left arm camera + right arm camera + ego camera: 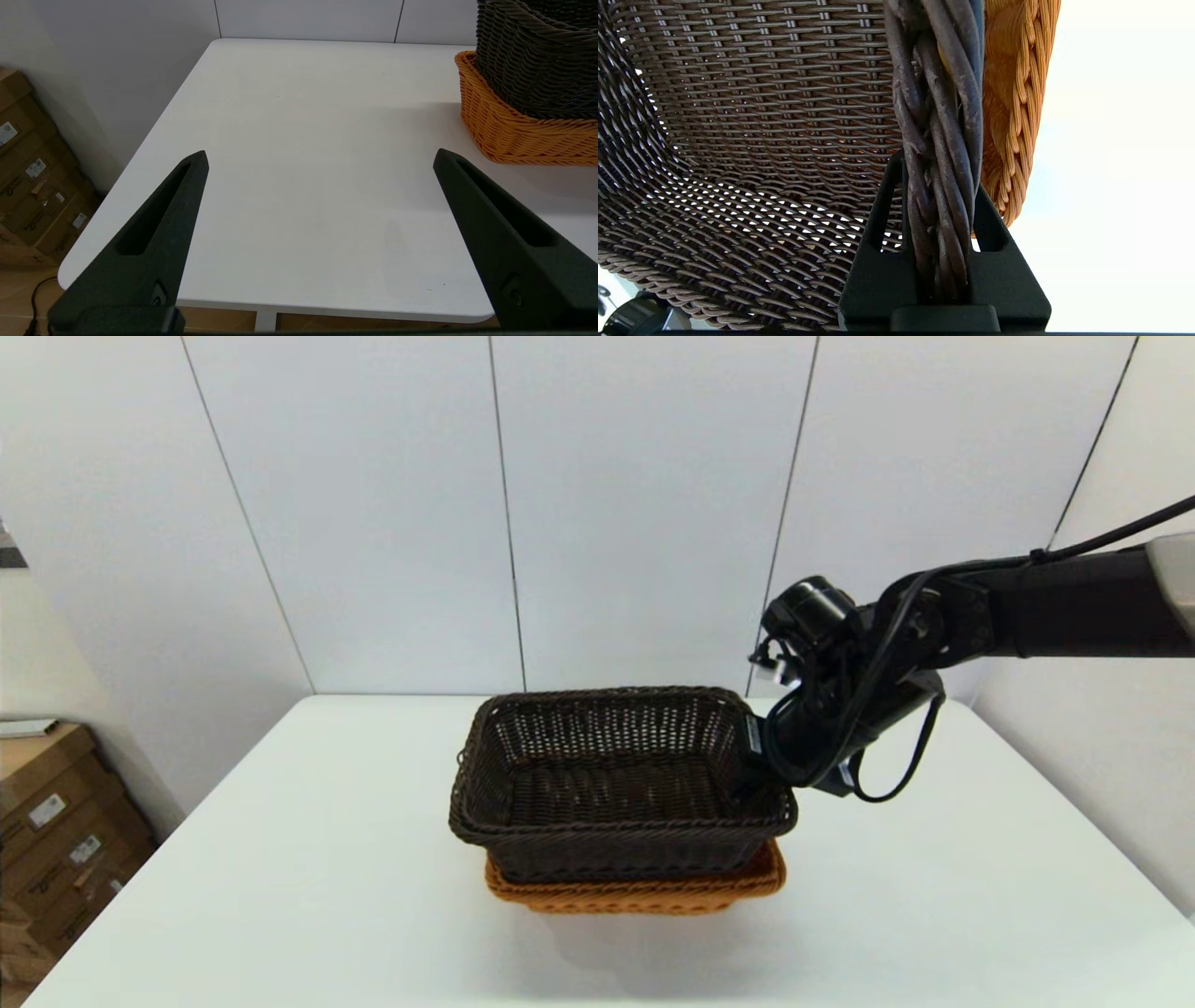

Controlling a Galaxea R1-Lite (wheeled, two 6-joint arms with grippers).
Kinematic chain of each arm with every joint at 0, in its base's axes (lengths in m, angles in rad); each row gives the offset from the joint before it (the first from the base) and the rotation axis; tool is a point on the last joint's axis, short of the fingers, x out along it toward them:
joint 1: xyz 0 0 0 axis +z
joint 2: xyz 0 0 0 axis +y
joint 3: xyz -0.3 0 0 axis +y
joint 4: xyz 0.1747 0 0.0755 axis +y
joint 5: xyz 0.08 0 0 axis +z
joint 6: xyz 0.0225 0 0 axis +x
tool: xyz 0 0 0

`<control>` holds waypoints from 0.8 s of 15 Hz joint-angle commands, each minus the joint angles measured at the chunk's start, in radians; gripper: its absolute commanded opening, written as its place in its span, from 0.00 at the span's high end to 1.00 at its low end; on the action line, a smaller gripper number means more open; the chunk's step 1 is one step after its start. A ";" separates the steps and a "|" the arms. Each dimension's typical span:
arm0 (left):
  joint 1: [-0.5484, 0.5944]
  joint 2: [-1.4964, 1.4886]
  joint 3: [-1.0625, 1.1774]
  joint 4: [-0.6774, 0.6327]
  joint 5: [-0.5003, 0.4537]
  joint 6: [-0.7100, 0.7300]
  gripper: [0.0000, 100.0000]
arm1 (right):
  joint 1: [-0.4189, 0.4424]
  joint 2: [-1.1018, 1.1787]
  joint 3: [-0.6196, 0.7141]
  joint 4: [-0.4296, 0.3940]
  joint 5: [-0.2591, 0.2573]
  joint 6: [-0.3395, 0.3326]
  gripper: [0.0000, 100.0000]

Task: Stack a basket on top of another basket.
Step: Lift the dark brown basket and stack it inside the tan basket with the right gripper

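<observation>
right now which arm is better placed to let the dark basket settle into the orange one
Right. The right gripper is clamped on the dark basket rim, above the orange basket. The left gripper hangs open beside them.

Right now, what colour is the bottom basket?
Orange-tan woven wicker; the orange basket shows best in the left wrist view.

No text, brand or number could be read anywhere. The cardboard boxes (32, 186) on the floor to the left of the tabletop (303, 163) carried small white labels (36, 168), but their print was too small to make out. A pale label on the right arm's wrist (750, 737), beside the dark basket's rim, was likewise illegible.
</observation>
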 commanded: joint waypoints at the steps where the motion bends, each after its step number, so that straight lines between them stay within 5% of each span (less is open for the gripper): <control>1: -0.002 0.000 0.000 0.001 0.002 0.001 0.00 | -0.024 0.007 0.001 0.005 0.014 -0.002 1.00; 12: 0.000 0.000 0.000 0.001 0.000 0.000 0.00 | -0.033 0.027 0.006 0.003 0.034 -0.005 1.00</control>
